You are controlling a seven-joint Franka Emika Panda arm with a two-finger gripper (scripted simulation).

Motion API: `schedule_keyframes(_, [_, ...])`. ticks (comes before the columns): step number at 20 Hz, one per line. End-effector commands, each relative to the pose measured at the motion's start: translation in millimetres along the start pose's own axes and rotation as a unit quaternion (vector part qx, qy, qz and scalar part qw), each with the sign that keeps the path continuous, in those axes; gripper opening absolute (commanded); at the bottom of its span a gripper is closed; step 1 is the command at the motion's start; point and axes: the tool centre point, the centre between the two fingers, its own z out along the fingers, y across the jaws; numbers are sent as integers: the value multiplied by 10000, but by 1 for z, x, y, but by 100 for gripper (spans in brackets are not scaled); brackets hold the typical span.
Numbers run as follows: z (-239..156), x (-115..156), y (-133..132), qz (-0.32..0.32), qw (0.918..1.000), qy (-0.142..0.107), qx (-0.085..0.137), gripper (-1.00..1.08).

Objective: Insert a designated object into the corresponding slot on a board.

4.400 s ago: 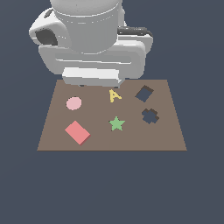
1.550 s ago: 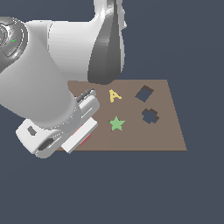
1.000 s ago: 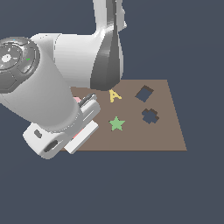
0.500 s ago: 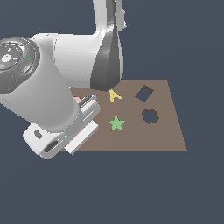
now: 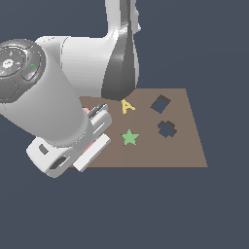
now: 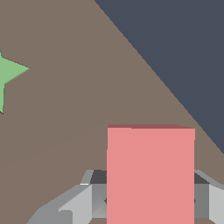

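Note:
The brown board (image 5: 187, 151) lies flat. The red-salmon oblong block (image 6: 150, 175) fills the near part of the wrist view, between my two grey fingers (image 6: 81, 202). In the exterior view only a thin salmon strip of it (image 5: 89, 147) shows, at the board's near corner on the exterior view's left. My gripper (image 5: 95, 138) is shut on it there. I cannot tell whether the block is off the board. The dark diagonally turned oblong slot (image 5: 160, 103) is at the board's far side, on the exterior view's right, well away from the gripper.
A dark cross-shaped cut-out (image 5: 167, 129) lies just in front of the slot. A green star (image 5: 129, 137) and a yellow letter A (image 5: 127, 106) sit mid-board. The star also shows in the wrist view (image 6: 6, 74). My bulky arm (image 5: 53, 97) hides the board's left part; a sliver of pink disc (image 5: 86, 111) shows.
The arm came from the back of the board down to the red block on the exterior view's left. Over the last second it has barely moved.

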Motion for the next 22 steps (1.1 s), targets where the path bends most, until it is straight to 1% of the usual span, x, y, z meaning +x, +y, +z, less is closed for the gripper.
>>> schedule_keyframes(1, [-1,5,-2,-118,9999,3,-3,-100])
schedule_keyframes(7, [-1,26,-15,-713,9975,3,-5,-100])
schedule_keyframes(10, [-2,41,-27,-1160,9932,3,-6,-100])
schedule_keyframes(12, [-2,52,-36,-1509,9885,2,-7,-100])
schedule_keyframes(15, [-3,67,-54,-2063,9785,2,-8,-100])
schedule_keyframes(17, [-3,77,-67,-2441,9697,2,-9,-100])
schedule_keyframes(20, [-4,90,-88,-3020,9533,2,-10,-100])
schedule_keyframes(22, [-4,97,-104,-3413,9400,1,-11,-100])
